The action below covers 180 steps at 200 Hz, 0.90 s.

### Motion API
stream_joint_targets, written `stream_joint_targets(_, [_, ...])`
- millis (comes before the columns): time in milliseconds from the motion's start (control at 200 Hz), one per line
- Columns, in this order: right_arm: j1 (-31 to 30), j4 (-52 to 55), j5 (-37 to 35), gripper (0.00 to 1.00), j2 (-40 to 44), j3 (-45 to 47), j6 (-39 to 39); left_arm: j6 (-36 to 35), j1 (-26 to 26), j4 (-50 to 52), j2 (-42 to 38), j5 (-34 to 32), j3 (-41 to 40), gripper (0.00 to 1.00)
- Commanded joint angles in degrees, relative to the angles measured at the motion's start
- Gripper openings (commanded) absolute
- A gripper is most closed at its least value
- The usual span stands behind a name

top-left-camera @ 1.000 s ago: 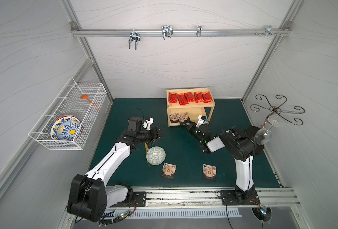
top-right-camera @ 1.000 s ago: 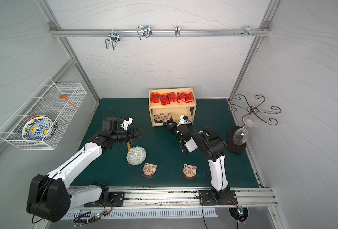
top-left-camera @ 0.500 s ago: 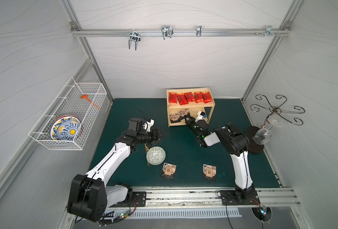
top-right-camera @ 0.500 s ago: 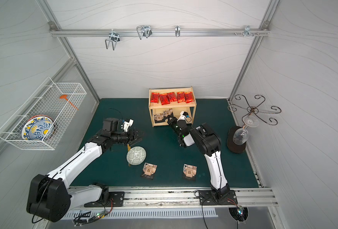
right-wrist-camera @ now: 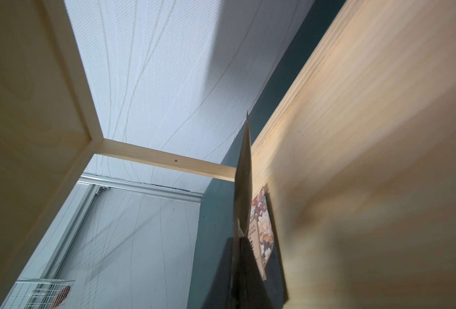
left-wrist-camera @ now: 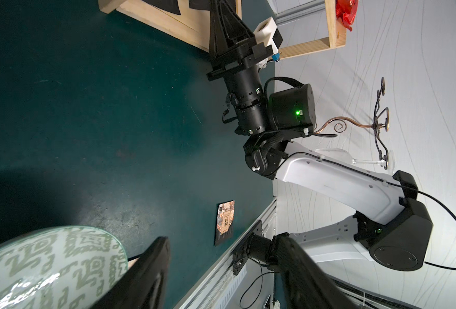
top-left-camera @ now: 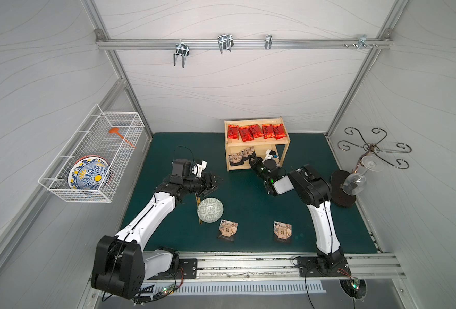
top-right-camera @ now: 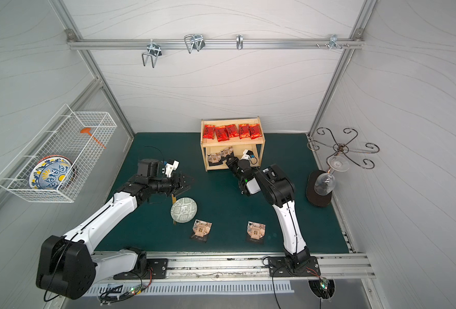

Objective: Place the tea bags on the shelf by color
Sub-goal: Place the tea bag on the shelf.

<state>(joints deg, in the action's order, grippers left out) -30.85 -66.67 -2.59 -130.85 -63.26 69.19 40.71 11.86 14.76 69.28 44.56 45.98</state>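
1. Tea bags: five red ones (top-left-camera: 256, 131) line the shelf's (top-left-camera: 256, 143) top board; two black-edged ones (top-left-camera: 227, 230) lie on the desk (top-left-camera: 248, 203).
2. Right hand (top-left-camera: 252, 160) reaches into the lower tier, clenched on a black-edged bag (right-wrist-camera: 242, 174) beside another bag (right-wrist-camera: 261, 227) lying there.
3. Left hand (top-left-camera: 215, 183) hovers released near the bowl (top-left-camera: 210, 210).

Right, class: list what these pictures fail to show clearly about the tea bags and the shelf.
- Red tea bags: print too small to read, both top views.
- Held tea bag in the right gripper: edge-on in the right wrist view, face unseen.
- Patterned tea bag on the shelf: half hidden behind it, same view.
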Motion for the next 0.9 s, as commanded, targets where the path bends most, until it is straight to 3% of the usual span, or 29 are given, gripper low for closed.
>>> stream_joint_targets(0, [0.42,1.45,0.75,0.02,-1.32,-1.33,0.73,-0.59,-0.43,-1.74,0.1,0.97,1.48,0.69])
stream_joint_targets(495, [0.55,2.25,0.9,0.12,-2.27,-1.64,2.17,-0.38,-0.78,-2.0,-0.26,1.28,1.3,0.69])
stream_joint_targets(895, [0.53,4.19,1.39,0.4,0.13,-0.81,2.11,-0.28,-1.13,-2.28,-0.68,1.24,1.05,0.69])
